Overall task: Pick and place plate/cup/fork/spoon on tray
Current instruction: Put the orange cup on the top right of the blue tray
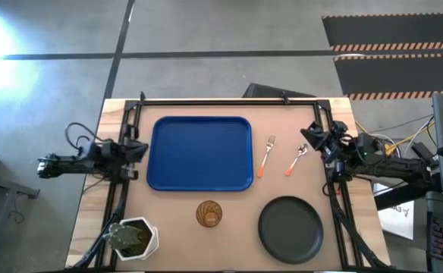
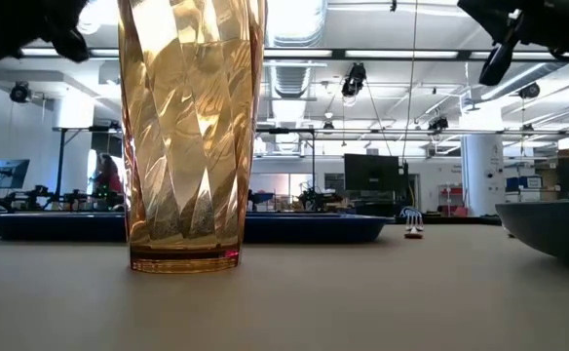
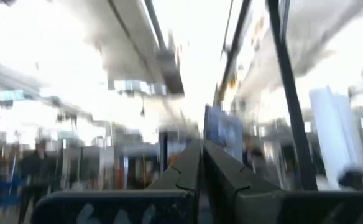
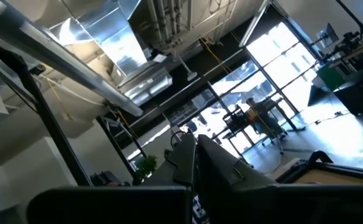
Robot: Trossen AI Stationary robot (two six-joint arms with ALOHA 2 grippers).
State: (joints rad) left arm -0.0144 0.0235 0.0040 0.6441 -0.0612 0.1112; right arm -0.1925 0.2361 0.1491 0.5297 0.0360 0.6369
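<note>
The tray (image 1: 199, 152) is a flat blue plastic rectangle with rounded corners and a low rim, lying bare on the tan wooden table (image 1: 229, 199) toward its left side. Just right of it lie the fork (image 1: 267, 155) and the spoon (image 1: 296, 159), side by side and apart, each with a silver metal head and an orange handle pointing toward the near edge. The plate (image 1: 290, 227) is round, matte dark grey with a raised rim, near the table's front right. The cup (image 2: 191, 135) is an amber, translucent tumbler with twisted ribs, standing upright between plate and tray, in front of the tray. A white pot (image 1: 134, 238) with a green plant sits at the front left corner.

The left gripper (image 1: 140, 150) hangs at the table's left edge beside the tray, fingers pressed together on nothing. The right gripper (image 1: 309, 135) waits at the right edge near the spoon, also pressed together and empty.
</note>
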